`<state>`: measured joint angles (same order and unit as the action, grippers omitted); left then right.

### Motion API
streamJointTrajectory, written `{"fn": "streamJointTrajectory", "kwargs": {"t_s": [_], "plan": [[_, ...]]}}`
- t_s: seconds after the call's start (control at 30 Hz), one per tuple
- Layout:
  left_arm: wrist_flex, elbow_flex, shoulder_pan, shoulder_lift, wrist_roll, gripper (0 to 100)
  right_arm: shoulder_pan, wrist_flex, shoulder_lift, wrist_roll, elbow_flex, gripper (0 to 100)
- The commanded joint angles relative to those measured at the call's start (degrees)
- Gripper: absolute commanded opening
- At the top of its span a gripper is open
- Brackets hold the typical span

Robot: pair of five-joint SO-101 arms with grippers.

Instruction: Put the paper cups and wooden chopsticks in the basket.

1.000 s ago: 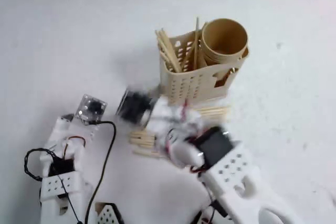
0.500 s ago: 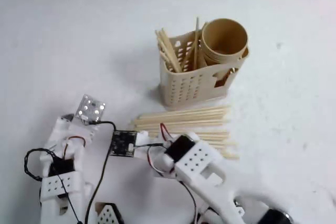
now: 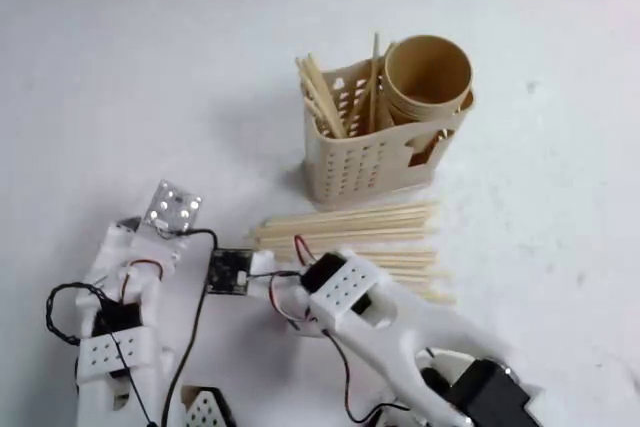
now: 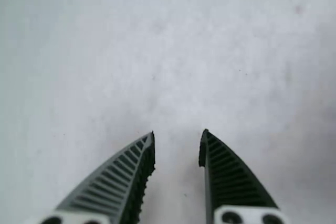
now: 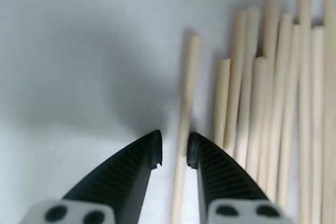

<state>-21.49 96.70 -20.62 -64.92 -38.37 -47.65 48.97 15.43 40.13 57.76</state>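
A cream slotted plastic basket (image 3: 372, 152) stood upright on the white counter (image 3: 150, 77), towards its far side. A stack of tan paper cups (image 3: 428, 72) sat in the basket's right part, and several pale wooden chopsticks (image 3: 322, 97) leaned in its left part, their ends poking above the rim. Just in front of the basket, a loose row of pale wooden chopsticks (image 3: 350, 219) lay flat on the counter, roughly parallel to one another. The white right arm (image 3: 390, 322) was low over the near edge of that row.

The right tool (image 5: 174, 148) was spread only narrowly. A single wooden chopstick (image 5: 190, 72), lying a little apart from the rest of the row (image 5: 273, 103), ran between its dark ribbed fingers (image 5: 137, 166). One finger was against or very close to the stick, and a slim gap showed on the other side.

The left tool (image 4: 177, 140) was spread a little wider, holding nothing, over a bare patch of counter well apart from the basket.
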Motion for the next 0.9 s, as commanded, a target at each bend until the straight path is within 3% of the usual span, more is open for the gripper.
{"fn": "streamJointTrajectory", "kwargs": {"t_s": [0.0,0.13,0.87], "plan": [[-0.35,-0.09,0.66,-0.48,-0.18,15,2.24,-1.01,-1.27,0.7,-0.44,8.7],[-0.35,-0.09,0.66,-0.48,-0.18,15,3.91,-1.01,-1.45,0.62,-0.44,1.5],[-0.35,-0.09,0.4,-0.48,-0.18,15,8.31,-0.48,-1.19,0.35,0.0,1.6]]}}
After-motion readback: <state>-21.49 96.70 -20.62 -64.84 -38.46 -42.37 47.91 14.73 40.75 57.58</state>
